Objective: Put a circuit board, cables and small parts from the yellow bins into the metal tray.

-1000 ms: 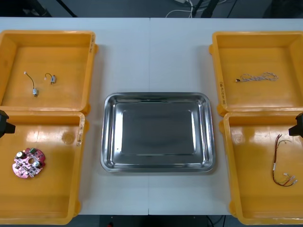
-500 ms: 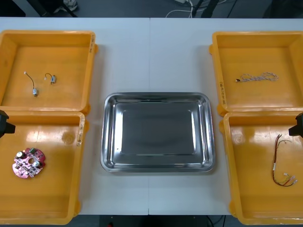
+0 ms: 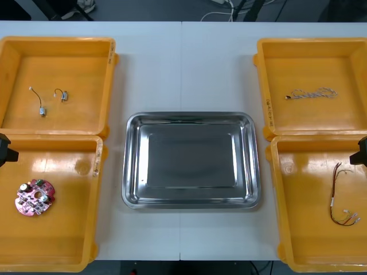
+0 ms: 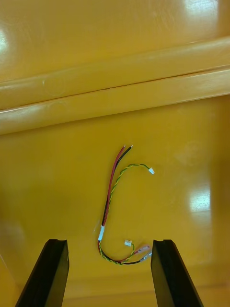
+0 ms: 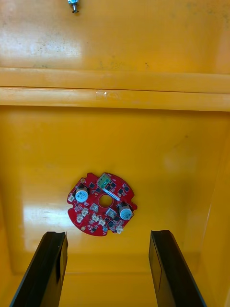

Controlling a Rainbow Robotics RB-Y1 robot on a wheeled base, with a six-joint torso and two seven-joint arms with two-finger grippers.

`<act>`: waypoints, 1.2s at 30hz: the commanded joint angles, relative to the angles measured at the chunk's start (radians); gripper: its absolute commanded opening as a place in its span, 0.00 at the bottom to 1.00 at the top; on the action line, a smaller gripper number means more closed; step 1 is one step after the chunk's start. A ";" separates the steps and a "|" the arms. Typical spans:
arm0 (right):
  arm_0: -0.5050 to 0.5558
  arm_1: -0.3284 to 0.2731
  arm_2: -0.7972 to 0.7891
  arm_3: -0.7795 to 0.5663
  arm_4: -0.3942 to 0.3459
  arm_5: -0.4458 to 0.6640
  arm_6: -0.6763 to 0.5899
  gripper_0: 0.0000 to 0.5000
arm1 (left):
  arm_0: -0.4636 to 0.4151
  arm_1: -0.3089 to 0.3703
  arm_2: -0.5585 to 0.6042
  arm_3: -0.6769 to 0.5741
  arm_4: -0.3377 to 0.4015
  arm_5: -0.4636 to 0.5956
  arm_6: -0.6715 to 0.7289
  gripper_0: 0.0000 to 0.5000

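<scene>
Circuit board [image 5: 102,205] lies flat in the near left yellow bin [image 3: 69,240], just beyond the left hand [image 5: 108,235], which is spread open. Best to descend squarely, straddle the board's edges, then clench. Right hand [image 4: 110,242], likewise released, hovers over the red and yellow cable [image 4: 114,201].

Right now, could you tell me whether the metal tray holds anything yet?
Empty: the metal tray shows a bare, shiny floor, while the circuit board lies in a yellow bin.
</scene>
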 commanded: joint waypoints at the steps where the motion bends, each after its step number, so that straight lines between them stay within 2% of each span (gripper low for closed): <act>1: 0.010 0.001 -0.030 -0.025 -0.008 0.007 0.054 1.00 | 0.016 0.016 0.030 -0.031 0.008 0.008 -0.073 1.00; 36: 0.010 0.001 -0.030 -0.025 -0.008 0.007 0.054 1.00 | 0.016 0.016 0.030 -0.031 0.008 0.008 -0.073 1.00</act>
